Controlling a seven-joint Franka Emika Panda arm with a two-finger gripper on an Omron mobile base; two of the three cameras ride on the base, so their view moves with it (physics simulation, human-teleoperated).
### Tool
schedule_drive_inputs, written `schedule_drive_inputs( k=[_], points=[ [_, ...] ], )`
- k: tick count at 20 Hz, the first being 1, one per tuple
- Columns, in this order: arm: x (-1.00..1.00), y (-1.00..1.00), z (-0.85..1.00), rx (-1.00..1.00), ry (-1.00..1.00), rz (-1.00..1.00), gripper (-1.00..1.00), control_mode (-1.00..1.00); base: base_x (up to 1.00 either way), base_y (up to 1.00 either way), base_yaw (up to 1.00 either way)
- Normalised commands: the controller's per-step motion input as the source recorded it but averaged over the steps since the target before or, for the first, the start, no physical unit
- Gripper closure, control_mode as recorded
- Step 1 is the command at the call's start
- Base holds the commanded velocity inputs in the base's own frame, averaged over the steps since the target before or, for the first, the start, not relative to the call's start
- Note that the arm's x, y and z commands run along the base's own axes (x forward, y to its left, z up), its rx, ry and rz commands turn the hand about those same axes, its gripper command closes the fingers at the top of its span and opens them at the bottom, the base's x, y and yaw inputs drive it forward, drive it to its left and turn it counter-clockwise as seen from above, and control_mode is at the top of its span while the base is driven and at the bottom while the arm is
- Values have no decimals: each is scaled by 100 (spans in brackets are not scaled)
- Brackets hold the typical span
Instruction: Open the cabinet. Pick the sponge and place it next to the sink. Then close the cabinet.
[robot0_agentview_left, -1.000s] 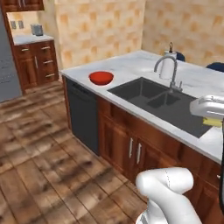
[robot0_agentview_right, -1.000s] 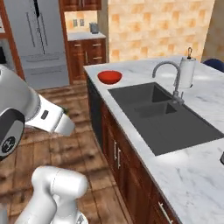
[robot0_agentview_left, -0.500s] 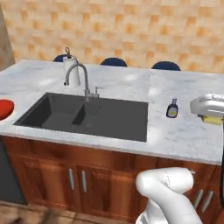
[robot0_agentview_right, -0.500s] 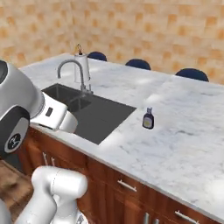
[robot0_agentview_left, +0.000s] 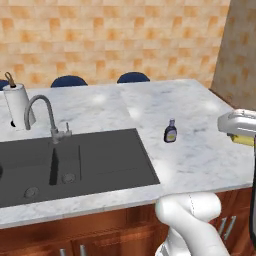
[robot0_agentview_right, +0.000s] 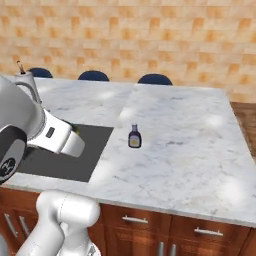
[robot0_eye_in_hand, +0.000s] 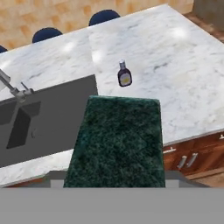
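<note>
Driving has swung both base views onto the counter; pincer (robot0_eye_in_hand: 116, 175) clamped on sponge (robot0_eye_in_hand: 118, 142), high above the table (robot0_agentview_right: 190, 130), ready for placing.

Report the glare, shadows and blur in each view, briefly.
Left base view: soft white glare patches on the marble counter; the bottle casts almost no shadow. Right base view: similar bright spots on the counter, the arm close and large. Hand view: the sponge looms large with coarse dark green texture; the sink is flatly shaded.
</note>
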Motion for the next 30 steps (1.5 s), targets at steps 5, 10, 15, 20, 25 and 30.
schedule_drive_inputs(
  k=[5, 10, 15, 20, 25, 30],
  points=[
    [0, 0, 0, 0, 0, 0, 100, 100, 55, 34, -7],
    [0, 0, 0, 0, 0, 0, 100, 100, 6, -16, -14],
    [0, 0, 0, 0, 0, 0, 100, 100, 0, 0, -3],
    [0, 0, 0, 0, 0, 0, 100, -100, 0, 0, 0],
    [82, 4, 14, -6, 63, 0, 100, -100, 0, 0, 0],
    [58, -6, -13, -4, 46, 4, 100, -100, 0, 0, 0]
  ],
)
